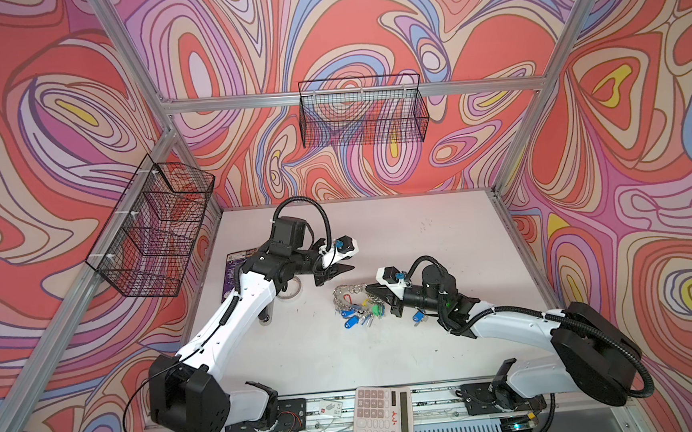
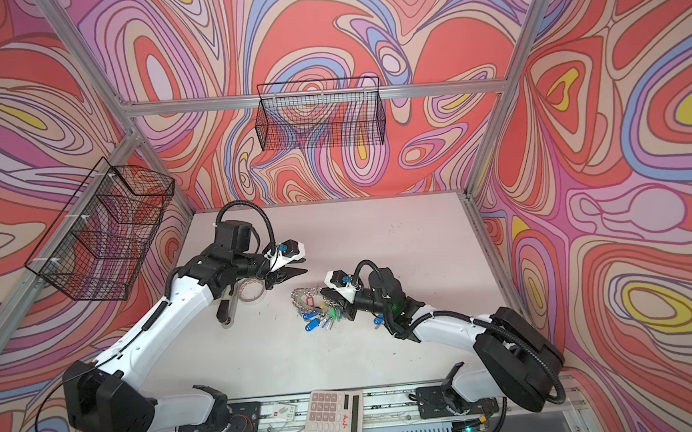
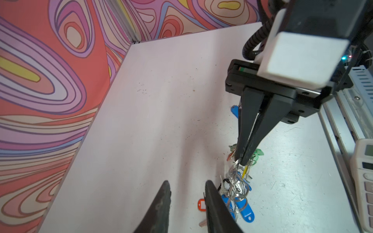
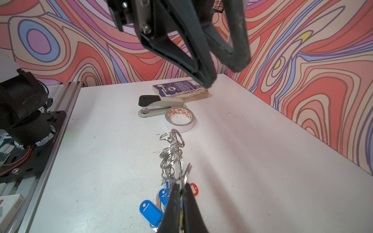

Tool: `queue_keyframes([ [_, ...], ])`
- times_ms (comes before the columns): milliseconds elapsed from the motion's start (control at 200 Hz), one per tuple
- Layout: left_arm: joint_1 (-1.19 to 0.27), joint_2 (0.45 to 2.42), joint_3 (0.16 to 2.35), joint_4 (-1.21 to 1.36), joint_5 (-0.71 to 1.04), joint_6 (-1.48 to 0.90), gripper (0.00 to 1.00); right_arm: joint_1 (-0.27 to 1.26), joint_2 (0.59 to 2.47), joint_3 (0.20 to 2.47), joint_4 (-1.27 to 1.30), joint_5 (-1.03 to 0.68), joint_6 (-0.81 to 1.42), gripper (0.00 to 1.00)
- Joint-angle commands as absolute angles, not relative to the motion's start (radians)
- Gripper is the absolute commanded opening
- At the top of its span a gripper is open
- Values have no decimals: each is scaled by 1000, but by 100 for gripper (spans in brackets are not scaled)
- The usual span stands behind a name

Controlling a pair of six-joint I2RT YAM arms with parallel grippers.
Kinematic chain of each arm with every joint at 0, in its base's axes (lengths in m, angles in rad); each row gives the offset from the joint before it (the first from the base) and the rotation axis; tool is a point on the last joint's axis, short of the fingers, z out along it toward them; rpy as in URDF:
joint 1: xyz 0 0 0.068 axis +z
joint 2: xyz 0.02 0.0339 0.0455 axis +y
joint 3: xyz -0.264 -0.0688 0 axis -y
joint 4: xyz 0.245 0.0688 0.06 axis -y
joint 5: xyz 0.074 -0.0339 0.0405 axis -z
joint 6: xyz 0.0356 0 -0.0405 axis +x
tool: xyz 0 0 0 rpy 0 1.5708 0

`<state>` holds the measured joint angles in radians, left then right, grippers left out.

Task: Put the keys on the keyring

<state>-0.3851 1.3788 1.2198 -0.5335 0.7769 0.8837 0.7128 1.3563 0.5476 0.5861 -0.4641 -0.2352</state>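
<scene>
The keyring [image 1: 343, 292] [image 2: 302, 297] is tipped up on edge at mid-table, its rim strung with small split rings [image 4: 173, 153]. My right gripper [image 1: 369, 293] [image 2: 324, 295] [image 4: 182, 184] is shut on its near rim. Keys with blue, green and yellow tags [image 1: 355, 312] [image 2: 316, 319] hang and lie beneath it. A red-tagged key [image 3: 201, 204] [image 4: 194, 188] lies on the table beside it. Another blue-tagged key [image 1: 417, 317] lies under the right arm. My left gripper [image 1: 350, 266] [image 2: 303, 269] [image 3: 187, 182] hovers just behind the keyring, open, with nothing between its fingers.
A tape roll [image 4: 179, 119], a stapler [image 4: 157, 103] and a purple book [image 4: 179, 90] sit at the left side of the table under the left arm. A calculator [image 1: 382, 414] lies on the front rail. Wire baskets [image 1: 362, 111] [image 1: 153, 230] hang on the walls.
</scene>
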Motion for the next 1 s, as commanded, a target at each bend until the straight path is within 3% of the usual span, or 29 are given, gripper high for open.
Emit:
queue_keyframes([
  [0, -382, 1445, 1307, -725, 895, 1082, 33, 700, 1312, 587, 590, -518, -271, 0],
  [230, -417, 1522, 1388, -895, 889, 1216, 37, 678, 1306, 603, 555, -553, -284, 0],
  [391, -446, 1529, 1368, -861, 866, 1223, 38, 673, 1309, 619, 524, -569, -295, 0],
  [997, -499, 1593, 1391, -862, 787, 1225, 32, 673, 1301, 613, 520, -582, -282, 0],
])
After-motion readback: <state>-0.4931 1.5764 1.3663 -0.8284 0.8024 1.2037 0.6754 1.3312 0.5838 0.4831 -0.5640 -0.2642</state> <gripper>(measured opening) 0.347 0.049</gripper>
